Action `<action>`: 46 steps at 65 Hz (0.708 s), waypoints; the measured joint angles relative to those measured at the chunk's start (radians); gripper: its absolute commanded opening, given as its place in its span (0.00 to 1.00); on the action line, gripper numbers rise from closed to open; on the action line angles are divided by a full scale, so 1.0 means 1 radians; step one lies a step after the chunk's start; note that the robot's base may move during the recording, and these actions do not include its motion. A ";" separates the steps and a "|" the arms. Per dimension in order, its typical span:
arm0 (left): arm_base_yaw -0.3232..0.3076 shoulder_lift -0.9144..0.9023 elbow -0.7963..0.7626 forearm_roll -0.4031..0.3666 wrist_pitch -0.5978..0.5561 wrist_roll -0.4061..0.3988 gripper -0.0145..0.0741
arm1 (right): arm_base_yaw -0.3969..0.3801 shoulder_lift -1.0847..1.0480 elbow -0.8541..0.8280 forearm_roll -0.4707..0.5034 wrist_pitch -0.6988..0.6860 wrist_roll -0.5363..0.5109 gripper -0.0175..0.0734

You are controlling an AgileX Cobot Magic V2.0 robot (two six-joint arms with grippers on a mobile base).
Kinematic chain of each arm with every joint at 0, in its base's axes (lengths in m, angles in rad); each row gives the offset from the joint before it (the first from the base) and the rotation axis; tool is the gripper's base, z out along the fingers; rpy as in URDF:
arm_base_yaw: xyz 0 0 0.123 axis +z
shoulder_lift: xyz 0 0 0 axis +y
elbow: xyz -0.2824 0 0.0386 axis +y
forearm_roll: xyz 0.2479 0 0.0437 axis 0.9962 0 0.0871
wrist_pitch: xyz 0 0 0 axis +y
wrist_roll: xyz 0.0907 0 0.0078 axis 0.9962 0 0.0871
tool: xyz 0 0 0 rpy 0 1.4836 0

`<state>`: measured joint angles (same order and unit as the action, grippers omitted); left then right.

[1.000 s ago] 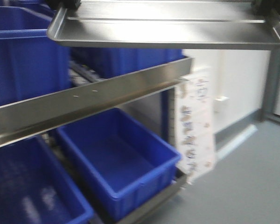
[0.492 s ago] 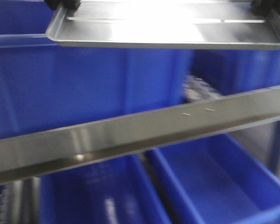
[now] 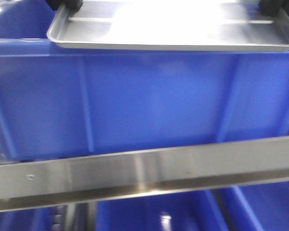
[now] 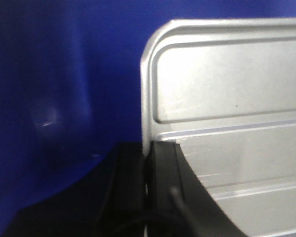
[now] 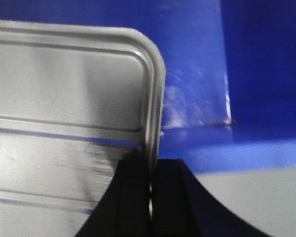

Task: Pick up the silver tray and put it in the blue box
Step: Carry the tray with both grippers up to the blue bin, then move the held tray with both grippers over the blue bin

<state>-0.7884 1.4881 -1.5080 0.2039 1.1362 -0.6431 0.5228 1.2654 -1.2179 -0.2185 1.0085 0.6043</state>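
The silver tray point(image 3: 173, 26) hangs level at the top of the front view, held by its two short ends. My left gripper point(image 3: 65, 5) is shut on its left rim; the left wrist view shows both black fingers point(image 4: 163, 177) clamped on the tray's edge point(image 4: 227, 98). My right gripper point(image 3: 274, 6) is shut on the right rim; the right wrist view shows it point(image 5: 150, 192) pinching the tray's edge point(image 5: 69, 98). The blue box point(image 3: 135, 101) stands directly below and behind the tray, its ribbed front wall filling the middle of the front view. Blue wall also shows past the tray in both wrist views point(image 4: 64, 74) point(image 5: 197, 59).
A silver shelf rail point(image 3: 144, 173) runs across the front view below the box. More blue crates point(image 3: 154, 214) sit on the lower shelf under the rail.
The view has swung left: the box's wall now fills the middle and the rail sits lower and more level. The tray stays in both grippers at the top.
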 measured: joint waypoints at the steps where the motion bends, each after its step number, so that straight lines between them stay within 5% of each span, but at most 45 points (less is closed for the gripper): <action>1: 0.000 0.000 0.000 0.000 0.000 0.000 0.05 | 0.000 0.000 0.000 0.000 0.000 0.000 0.25; 46: 0.000 0.000 0.000 -0.003 0.000 -0.006 0.05 | 0.000 0.000 0.000 0.000 0.000 0.000 0.25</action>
<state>-0.7884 1.4881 -1.5080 0.2004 1.1362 -0.6487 0.5228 1.2654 -1.2179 -0.2185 1.0085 0.6043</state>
